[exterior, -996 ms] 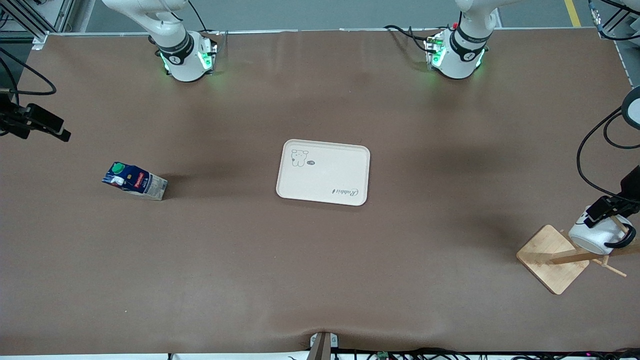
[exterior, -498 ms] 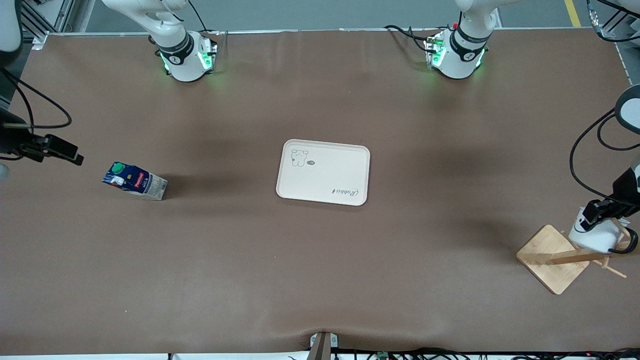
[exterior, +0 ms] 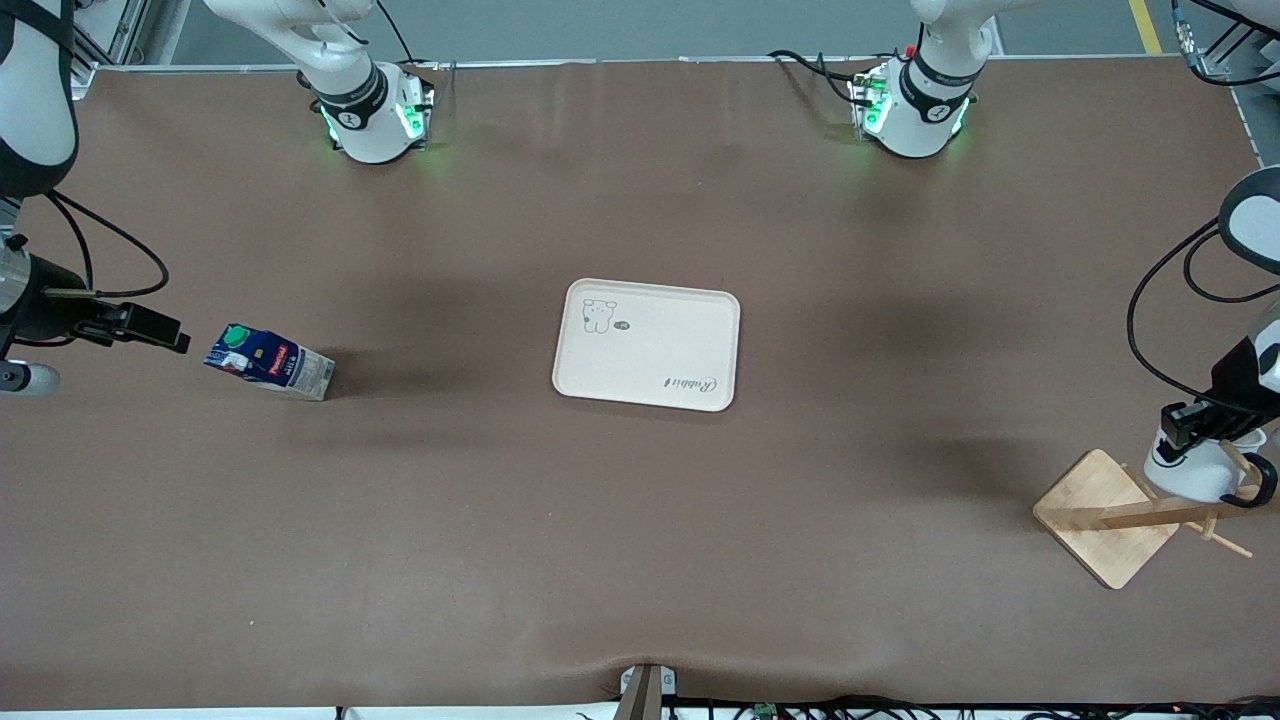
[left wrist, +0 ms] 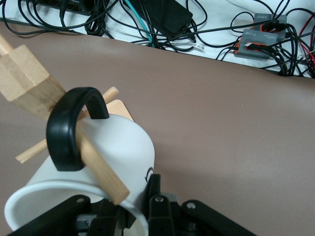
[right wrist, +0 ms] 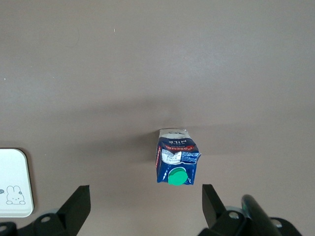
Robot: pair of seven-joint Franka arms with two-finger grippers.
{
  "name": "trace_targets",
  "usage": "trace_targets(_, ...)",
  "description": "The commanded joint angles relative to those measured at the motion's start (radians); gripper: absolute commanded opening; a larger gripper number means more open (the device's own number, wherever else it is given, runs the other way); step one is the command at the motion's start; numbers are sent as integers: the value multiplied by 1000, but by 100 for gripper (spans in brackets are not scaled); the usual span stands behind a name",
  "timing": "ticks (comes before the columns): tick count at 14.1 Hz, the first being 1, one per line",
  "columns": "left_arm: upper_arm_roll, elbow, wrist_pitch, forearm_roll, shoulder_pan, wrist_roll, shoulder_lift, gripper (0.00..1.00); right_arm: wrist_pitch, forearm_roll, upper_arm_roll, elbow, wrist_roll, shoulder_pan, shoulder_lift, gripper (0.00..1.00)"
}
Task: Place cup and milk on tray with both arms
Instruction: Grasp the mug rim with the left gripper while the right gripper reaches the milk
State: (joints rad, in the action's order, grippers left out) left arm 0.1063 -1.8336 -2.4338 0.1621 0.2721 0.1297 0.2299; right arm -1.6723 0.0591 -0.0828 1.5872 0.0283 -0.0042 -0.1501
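The milk (exterior: pixel 270 363) lies tilted on the table toward the right arm's end; it also shows in the right wrist view (right wrist: pixel 175 162), green cap toward the camera. My right gripper (exterior: pixel 152 330) is open beside the cap end, apart from the carton, and its midpoint in the wrist view (right wrist: pixel 145 211) is off to one side of the carton. The cup (exterior: pixel 1190 470) hangs by its black handle (left wrist: pixel 69 128) on a peg of the wooden rack. My left gripper (exterior: pixel 1195 420) is shut on the cup's rim (left wrist: pixel 130 209), one finger inside and one outside. The tray (exterior: pixel 648 345) lies mid-table with nothing on it.
The wooden rack (exterior: pixel 1105 515) has a square base, a slanted post and pegs (left wrist: pixel 98 167), and stands toward the left arm's end near the table edge. Cables and power adapters (left wrist: pixel 162 19) lie off the table edge. A tray corner (right wrist: pixel 12 182) shows in the right wrist view.
My right gripper has come in from the table's end toward the milk's cap. My left gripper has shifted slightly with the cup, which now sits more upright on the peg.
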Motion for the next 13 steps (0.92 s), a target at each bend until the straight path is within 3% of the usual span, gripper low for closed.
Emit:
trace_targets(1, 39, -3, 48, 25, 1, 21, -58, 0, 8, 4, 6, -27, 5, -13, -19, 100)
trace_targets(7, 65, 0, 220, 19, -1, 4, -139, 0, 13, 4, 6, -19, 4, -39, -100, 100)
trace_targets(9, 96, 2, 254, 16, -1, -22, -150, 0, 11, 4, 6, -21, 12, -45, -150, 100)
trace_targets(13, 174, 2, 327, -9, -2, -60, -143, 0, 22, 4, 6, -18, 12, -59, -161, 100)
